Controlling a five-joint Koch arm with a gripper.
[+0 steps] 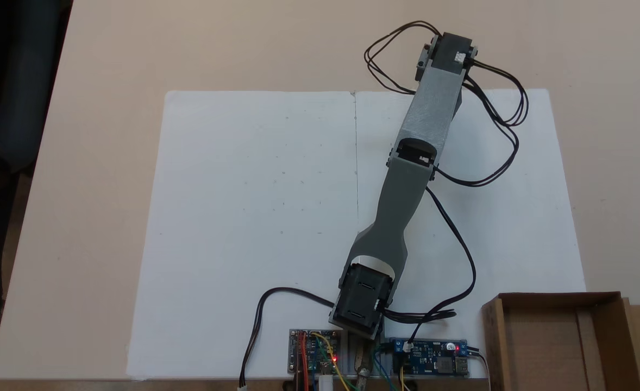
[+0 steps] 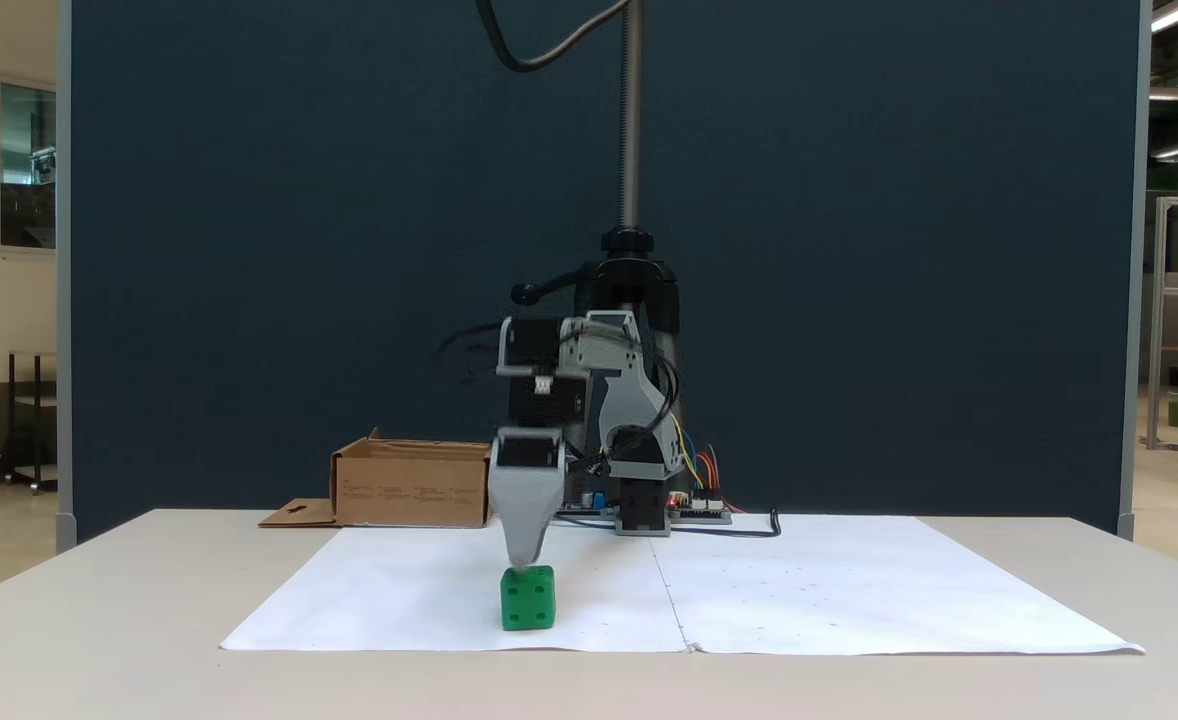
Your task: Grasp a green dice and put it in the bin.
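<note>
On the white paper sheet (image 2: 799, 590), near its front edge in a fixed view, sits the green dice (image 2: 527, 598), with the gripper (image 2: 522, 563) reaching down so its tip meets the top of the cube; only one tapered finger shows, so I cannot tell whether the claw is spread or pinching. Behind the sheet, well apart from the dice, waits the bin (image 2: 411, 484) (its flap lying flat beside it). Judging by looks, the cube is light, rigid and smooth, likely slippery, best squeezed across two opposite flat faces.

Beige table (image 2: 99, 620) has white paper sheets (image 2: 799, 590) spread on it (green dice (image 2: 527, 598) sits there), cardboard bin (image 2: 411, 485) beside.
</note>
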